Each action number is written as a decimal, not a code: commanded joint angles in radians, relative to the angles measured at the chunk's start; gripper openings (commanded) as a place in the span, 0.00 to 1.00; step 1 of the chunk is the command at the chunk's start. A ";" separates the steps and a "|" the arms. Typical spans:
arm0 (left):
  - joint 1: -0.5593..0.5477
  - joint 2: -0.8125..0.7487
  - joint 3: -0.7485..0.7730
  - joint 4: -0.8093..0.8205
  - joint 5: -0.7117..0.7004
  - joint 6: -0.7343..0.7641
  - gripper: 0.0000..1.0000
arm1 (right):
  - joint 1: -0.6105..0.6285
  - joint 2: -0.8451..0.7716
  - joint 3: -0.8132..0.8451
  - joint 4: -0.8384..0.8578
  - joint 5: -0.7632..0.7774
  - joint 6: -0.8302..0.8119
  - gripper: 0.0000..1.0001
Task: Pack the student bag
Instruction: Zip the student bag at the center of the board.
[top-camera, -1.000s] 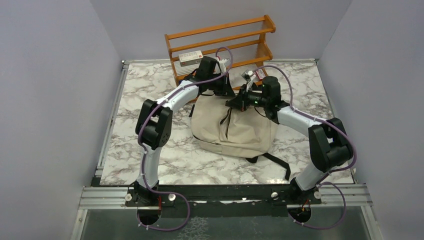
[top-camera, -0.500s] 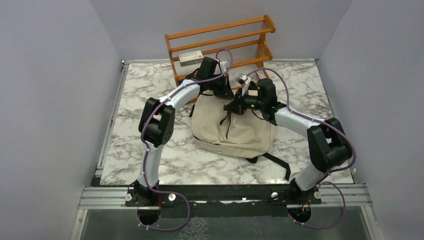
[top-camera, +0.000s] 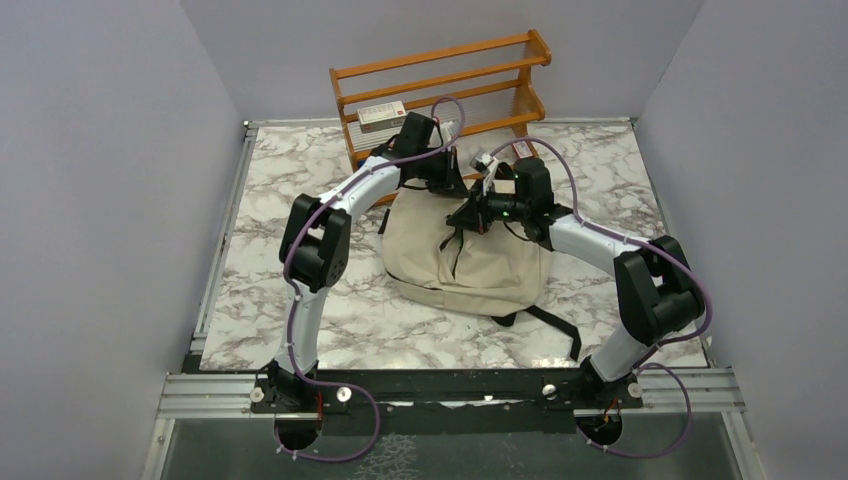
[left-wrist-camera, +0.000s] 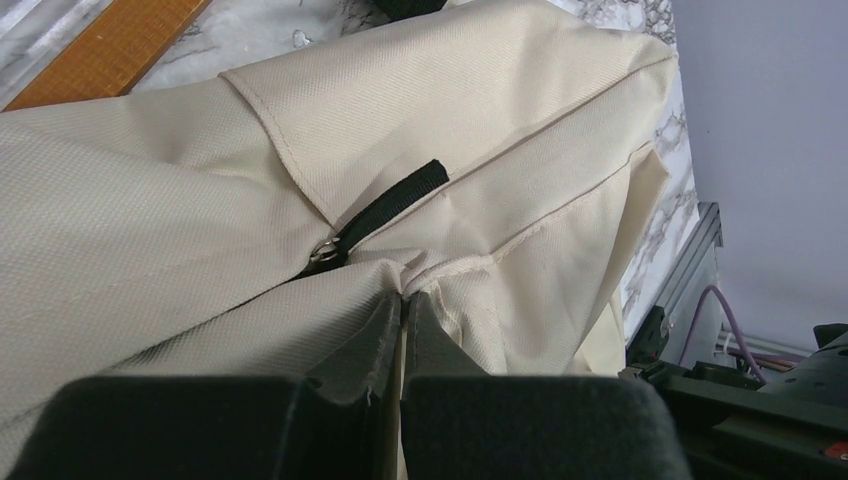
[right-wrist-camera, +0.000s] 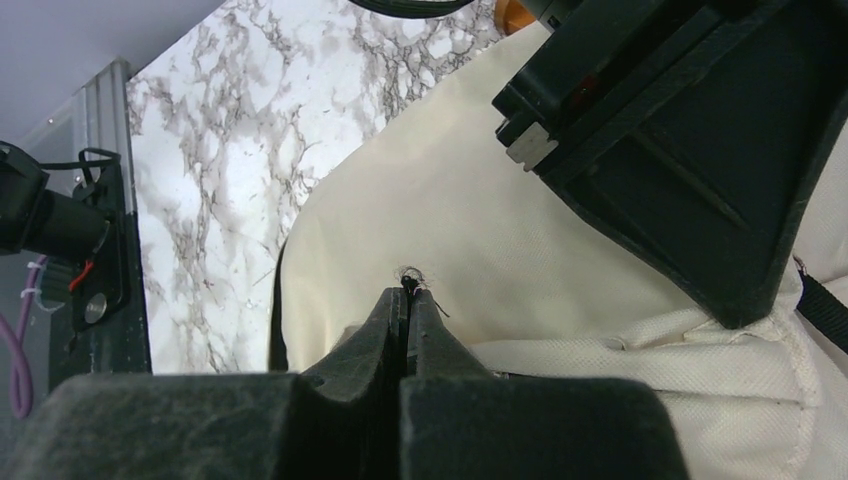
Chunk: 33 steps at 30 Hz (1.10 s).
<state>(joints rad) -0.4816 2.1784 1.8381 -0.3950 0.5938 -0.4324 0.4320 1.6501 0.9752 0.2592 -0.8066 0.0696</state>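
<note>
The student bag (top-camera: 470, 265) lay at the centre of the tabletop (top-camera: 260, 210), its top end toward 12 o'clock, just in front of the wooden rack (top-camera: 440, 75). The left tool (left-wrist-camera: 402, 300) was clamped on a fold of the bag's fabric beside the black zipper (left-wrist-camera: 395, 205) and its metal slider (left-wrist-camera: 322, 258). The right tool (right-wrist-camera: 408, 295) was closed tight, with a small dark wisp (right-wrist-camera: 410, 274) at its tip; whether it truly gripped that wisp could not be told.

If the right tool pulled hard, the thin fold would likely slip from the left tool, or the soft bag would drag and the zipper bind.

The top view showed the whole bag and the rack but hid both tool tips. Both wrist views showed the slider, and only the right wrist view the wisp.
</note>
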 joint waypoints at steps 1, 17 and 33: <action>0.038 -0.002 0.009 0.157 -0.110 0.040 0.00 | 0.060 -0.018 0.027 -0.085 -0.167 0.099 0.01; 0.040 -0.066 -0.057 0.181 -0.129 0.039 0.00 | 0.080 0.060 0.110 0.128 -0.069 0.287 0.01; 0.061 0.050 0.056 0.144 -0.161 0.054 0.00 | 0.132 -0.055 -0.052 -0.021 -0.156 0.174 0.01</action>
<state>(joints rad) -0.4484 2.2059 1.8393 -0.3279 0.5304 -0.4137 0.5323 1.6585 0.9558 0.2798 -0.8417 0.2447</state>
